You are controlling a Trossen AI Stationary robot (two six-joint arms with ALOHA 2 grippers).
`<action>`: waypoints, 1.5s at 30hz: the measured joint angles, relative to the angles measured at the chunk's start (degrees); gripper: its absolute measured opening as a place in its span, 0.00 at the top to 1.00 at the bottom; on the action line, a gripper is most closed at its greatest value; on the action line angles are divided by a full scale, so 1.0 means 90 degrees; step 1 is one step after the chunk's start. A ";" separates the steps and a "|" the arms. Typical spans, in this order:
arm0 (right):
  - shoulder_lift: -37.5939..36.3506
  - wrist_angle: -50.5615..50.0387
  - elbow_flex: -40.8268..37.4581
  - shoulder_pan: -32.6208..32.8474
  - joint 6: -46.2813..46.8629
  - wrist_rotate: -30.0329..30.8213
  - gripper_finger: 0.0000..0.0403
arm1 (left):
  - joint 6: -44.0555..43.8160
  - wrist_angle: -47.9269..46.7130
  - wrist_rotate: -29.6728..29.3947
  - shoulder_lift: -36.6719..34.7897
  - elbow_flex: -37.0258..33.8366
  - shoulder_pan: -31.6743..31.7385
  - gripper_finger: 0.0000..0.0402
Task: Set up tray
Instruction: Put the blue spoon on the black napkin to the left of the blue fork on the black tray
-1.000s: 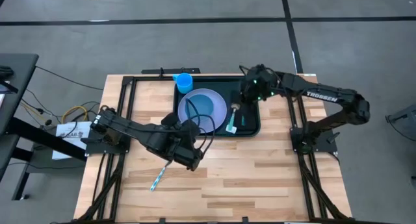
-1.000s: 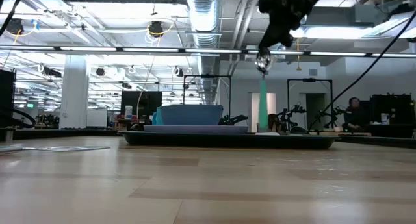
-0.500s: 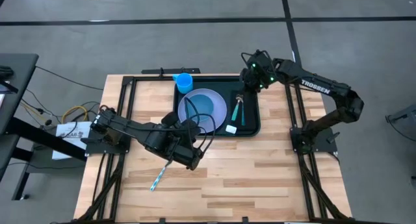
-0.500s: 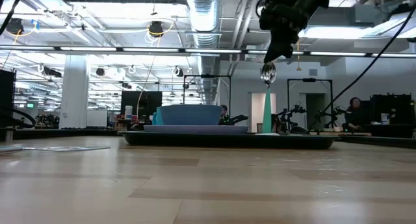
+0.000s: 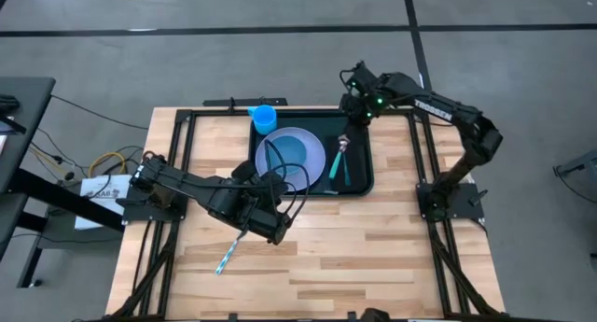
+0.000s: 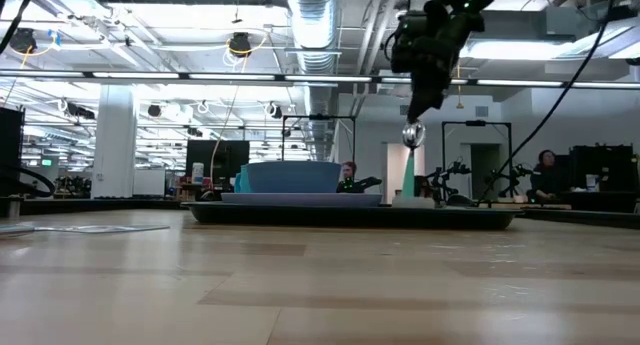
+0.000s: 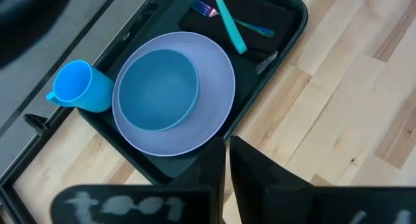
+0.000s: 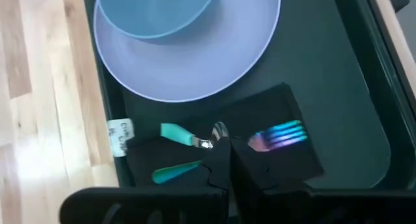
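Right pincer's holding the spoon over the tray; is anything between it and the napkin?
Only the fork: it lies on the napkin inside the tray, beneath the spoon hanging from the shut right pincer. Nothing else visible.

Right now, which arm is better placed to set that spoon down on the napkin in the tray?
The right. Its gripper is shut on the spoon, hanging it over the napkin beside the fork. The left gripper is shut and empty; a teal utensil lies on bare table, off the tray.

One tray [image 5: 366, 163], one plate [image 5: 313, 147], one bowl [image 5: 291, 154], one cup [image 5: 264, 116], one napkin [image 8: 273, 110], three teal-handled utensils
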 joint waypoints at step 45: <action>0.1190 -0.1559 0.1420 -0.0133 -0.0794 0.0064 1.00 | 0.0490 -0.0073 -0.0204 0.0005 0.0000 0.0308 0.97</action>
